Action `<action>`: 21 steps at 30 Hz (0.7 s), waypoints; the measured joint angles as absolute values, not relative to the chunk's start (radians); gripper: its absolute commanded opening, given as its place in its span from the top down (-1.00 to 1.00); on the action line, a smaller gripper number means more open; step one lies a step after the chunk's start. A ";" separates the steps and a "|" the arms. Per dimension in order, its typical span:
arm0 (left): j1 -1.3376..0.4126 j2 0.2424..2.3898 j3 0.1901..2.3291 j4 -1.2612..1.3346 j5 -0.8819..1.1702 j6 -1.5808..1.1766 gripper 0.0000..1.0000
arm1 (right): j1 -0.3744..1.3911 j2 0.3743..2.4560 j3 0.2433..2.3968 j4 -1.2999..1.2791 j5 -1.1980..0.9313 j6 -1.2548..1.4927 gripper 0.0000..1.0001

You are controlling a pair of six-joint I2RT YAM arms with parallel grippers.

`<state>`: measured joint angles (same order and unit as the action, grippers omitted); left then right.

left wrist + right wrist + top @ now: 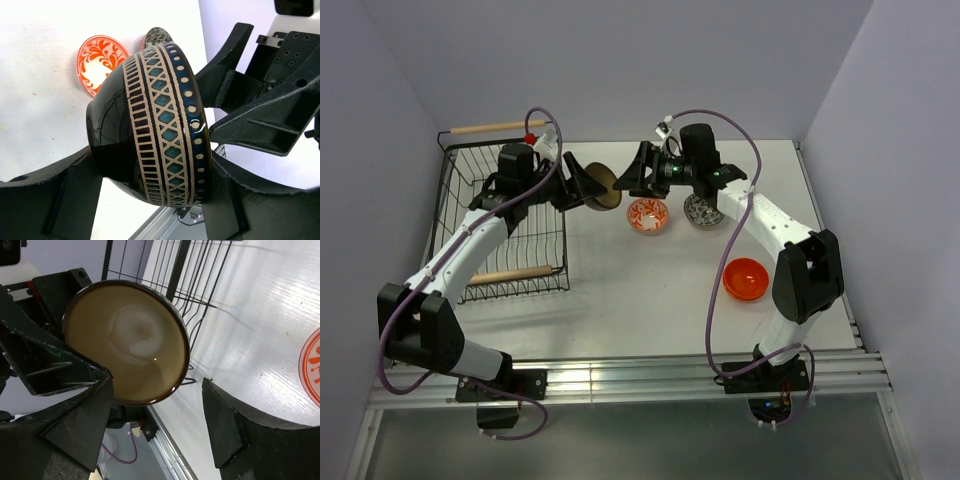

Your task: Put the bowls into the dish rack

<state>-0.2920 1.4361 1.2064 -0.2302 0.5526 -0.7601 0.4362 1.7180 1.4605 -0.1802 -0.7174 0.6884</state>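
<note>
My left gripper [586, 186] is shut on the tan-brown bowl [605, 188] and holds it on edge above the table, just right of the dish rack [505, 215]. In the left wrist view the bowl [155, 125] shows a dark patterned outside between the jaws of my left gripper [155, 200]. My right gripper [632, 178] is open, facing the bowl's tan inside [127, 340], and its jaws [155, 425] stand apart around the rim. The red-and-white bowl [647, 214], the grey-speckled bowl [702, 210] and the orange bowl [745, 278] sit on the table.
The black wire rack has wooden handles at the far end [495, 128] and the near end [515, 274]; its wires [192, 280] show behind the held bowl. The red-and-white bowl [100, 62] lies below the grippers. Walls close in the left, back and right.
</note>
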 measured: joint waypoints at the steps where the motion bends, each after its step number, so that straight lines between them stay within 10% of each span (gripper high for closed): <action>1: -0.289 1.436 1.205 -0.233 0.553 -0.759 1.00 | 0.436 1.718 1.460 -0.185 -0.715 0.685 -0.57; 21: 0.048 1.434 1.408 -0.433 0.532 -0.494 1.00 | 0.335 1.711 1.460 -0.260 -0.714 0.626 -0.61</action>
